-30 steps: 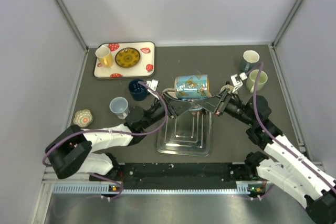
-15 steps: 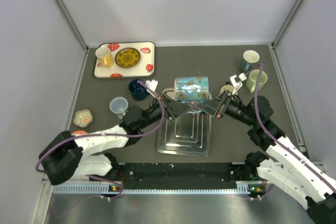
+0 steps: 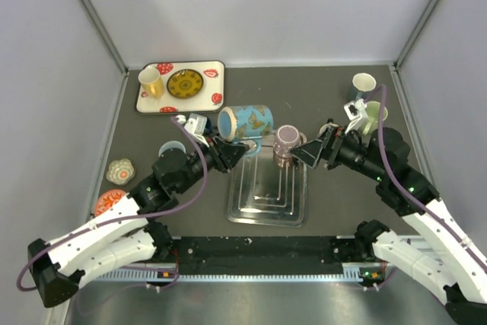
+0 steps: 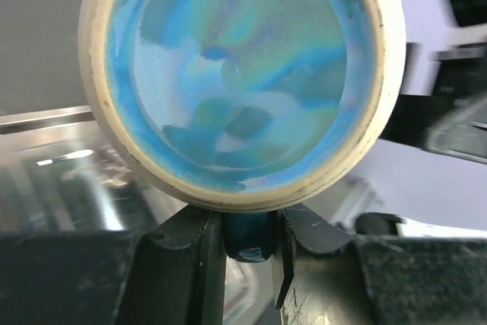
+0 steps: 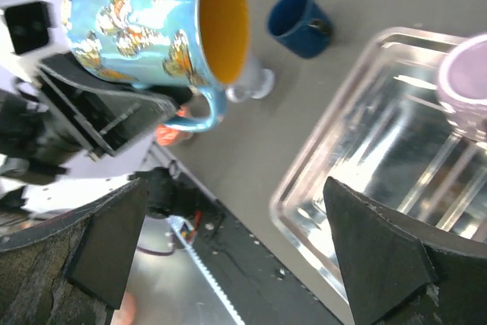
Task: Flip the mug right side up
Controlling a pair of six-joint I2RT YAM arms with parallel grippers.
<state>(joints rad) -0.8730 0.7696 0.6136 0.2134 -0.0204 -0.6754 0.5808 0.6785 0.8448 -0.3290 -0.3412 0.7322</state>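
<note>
One glossy cylindrical butterfly-print mug (image 3: 245, 122), sideways in left hand (image 4: 249, 249).

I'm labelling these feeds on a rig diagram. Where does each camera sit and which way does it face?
Top external: above and behind the bases, looking down on the table; both arms show, with left gripper and right gripper.
Left wrist: on the left arm, looking along its fingers at the butterfly mug's base; they clamp its handle.
Right wrist: on the right arm, facing the left arm across the metal tray; its own spread fingers frame the bottom.
Shared: all three show the butterfly mug.
</note>
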